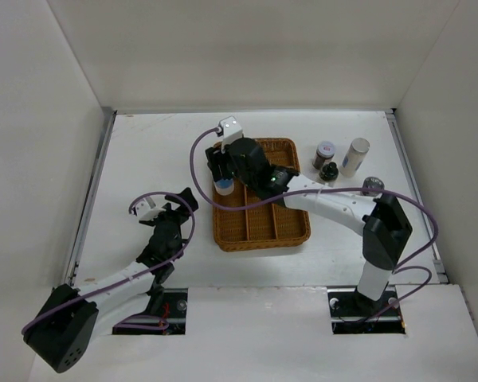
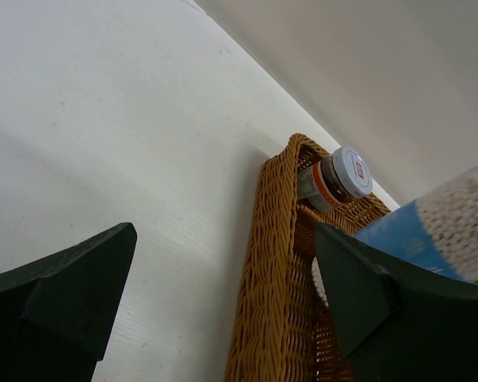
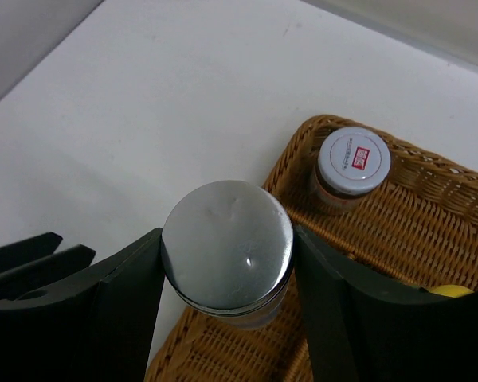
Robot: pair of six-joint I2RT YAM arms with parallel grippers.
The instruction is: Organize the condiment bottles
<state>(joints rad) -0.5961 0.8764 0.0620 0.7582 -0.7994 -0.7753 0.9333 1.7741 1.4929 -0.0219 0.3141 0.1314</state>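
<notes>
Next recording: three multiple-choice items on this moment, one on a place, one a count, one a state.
1. The white-lidded jar sits: A in the wicker tray; B on the table; C in the left gripper.
2. Bottles standing right of the tray: A two; B four; C six.
3. The right gripper is: A open, empty; B shut on a silver-lidded bottle; C out of view.
Answers: A, wicker surrounds it; B, dark jar, black-capped bottle, white shaker, grinder; B, both fingers press its sides.

Overhead view, two wrist close-ups, shared tray (image 1: pixel 259 231)
</notes>
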